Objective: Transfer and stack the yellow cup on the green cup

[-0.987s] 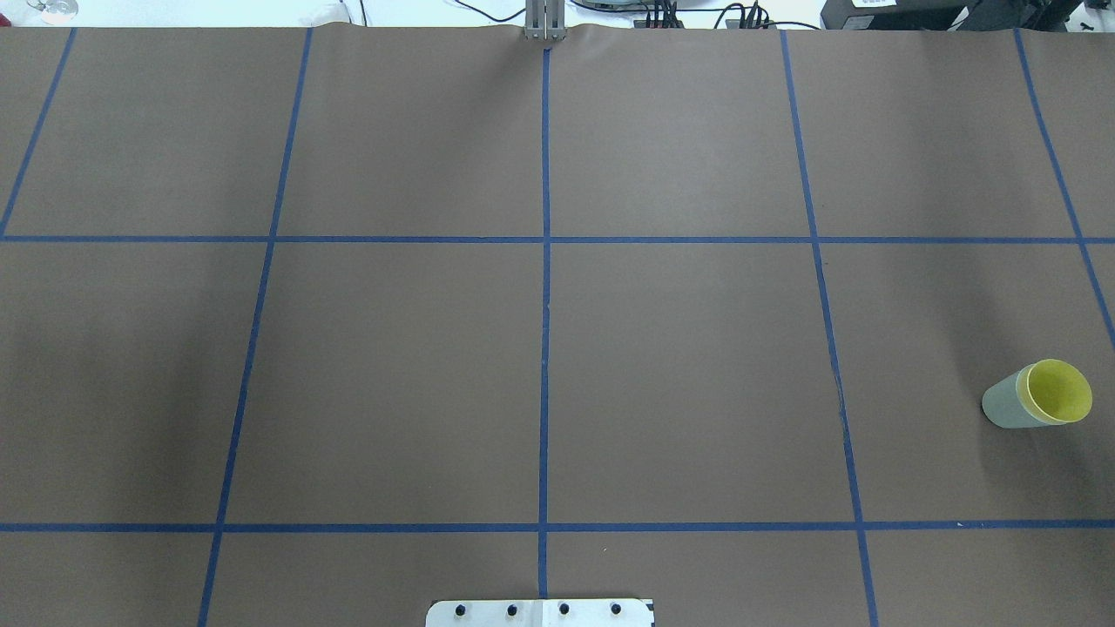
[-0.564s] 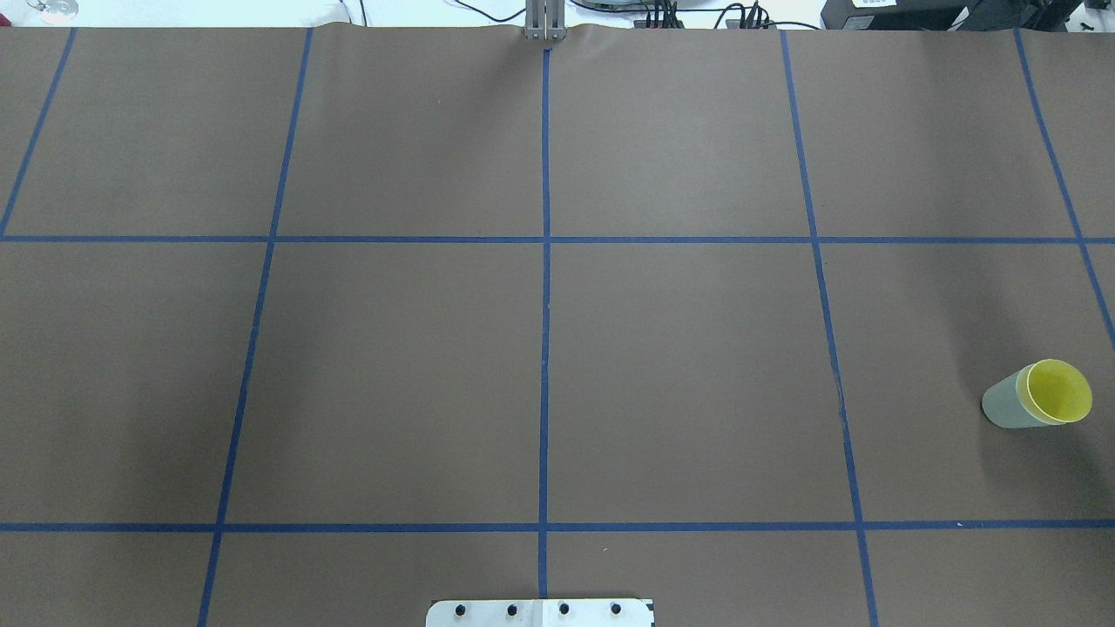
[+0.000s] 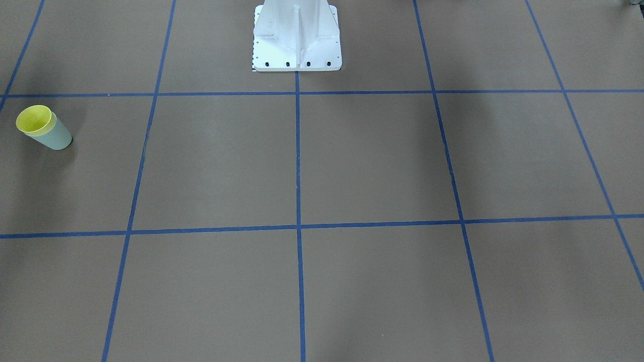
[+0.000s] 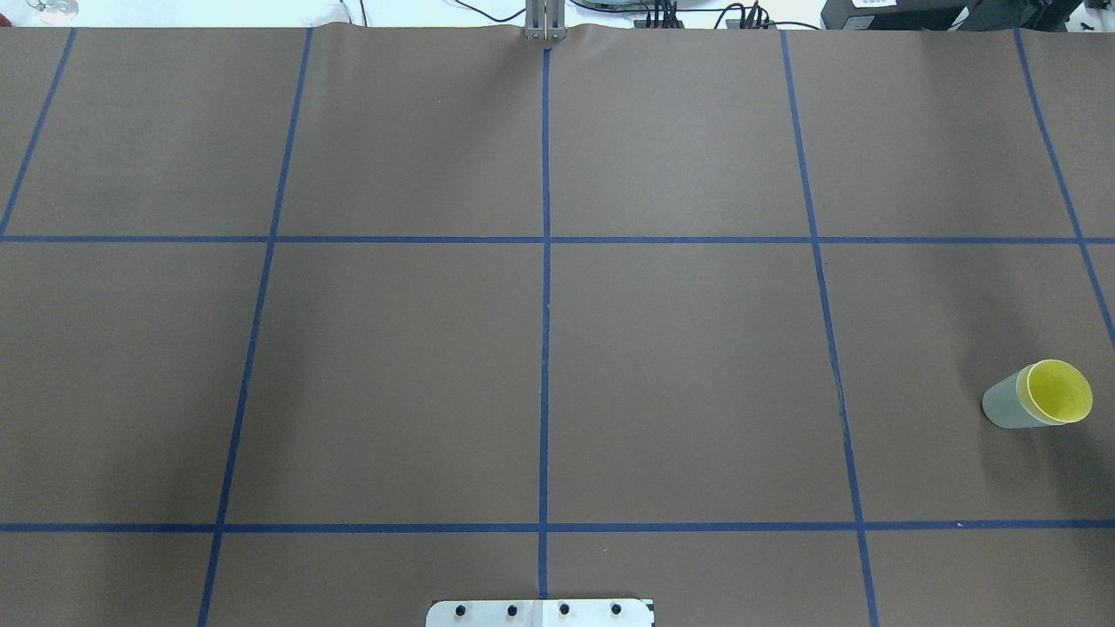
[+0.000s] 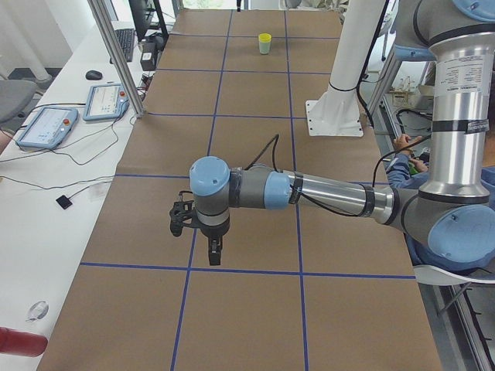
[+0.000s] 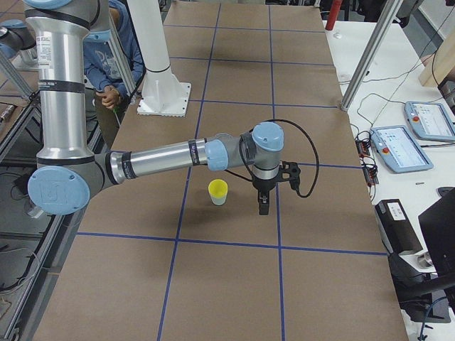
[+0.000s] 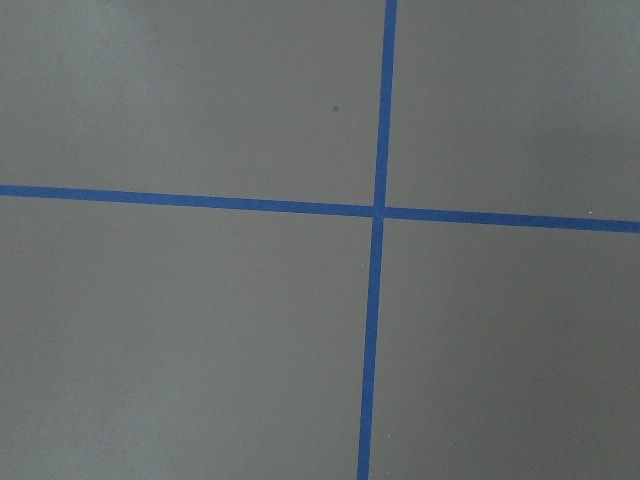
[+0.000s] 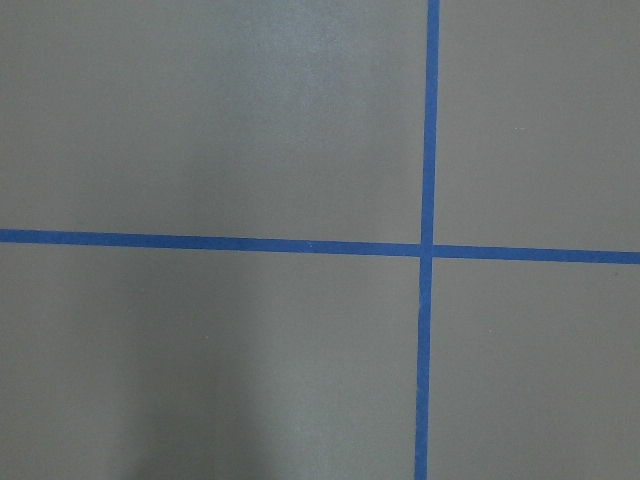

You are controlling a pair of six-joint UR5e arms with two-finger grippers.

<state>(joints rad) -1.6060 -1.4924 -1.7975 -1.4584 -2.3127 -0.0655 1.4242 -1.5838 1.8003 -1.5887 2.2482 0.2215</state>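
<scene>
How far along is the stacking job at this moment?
Done: the yellow cup sits nested inside the green cup, upright at the right end of the table. In hand: nothing; the right gripper hangs beside the stack, apart from it, and the left gripper is far off. Left: seemingly nothing.

Near field: my left arm [image 5: 332, 195] reaches in from the view's right edge, level over the table [image 5: 255, 317], wrist turned down. My left gripper [image 5: 214, 256] hangs over the brown paper near a blue tape line [image 5: 325, 274] of the grid; this angle does not show whether its fingers are parted. Mid field: the white pedestal [image 5: 334, 116] stands on the paper. Far field: the yellow cup [image 5: 265, 37] appears to sit inside the green cup [image 5: 265, 49], upright, well apart from my gripper. Left margin: a white bench [image 5: 46, 201] carries a tablet [image 5: 46, 127], a second tablet [image 5: 108, 100] and a mouse [image 5: 93, 75].
</scene>
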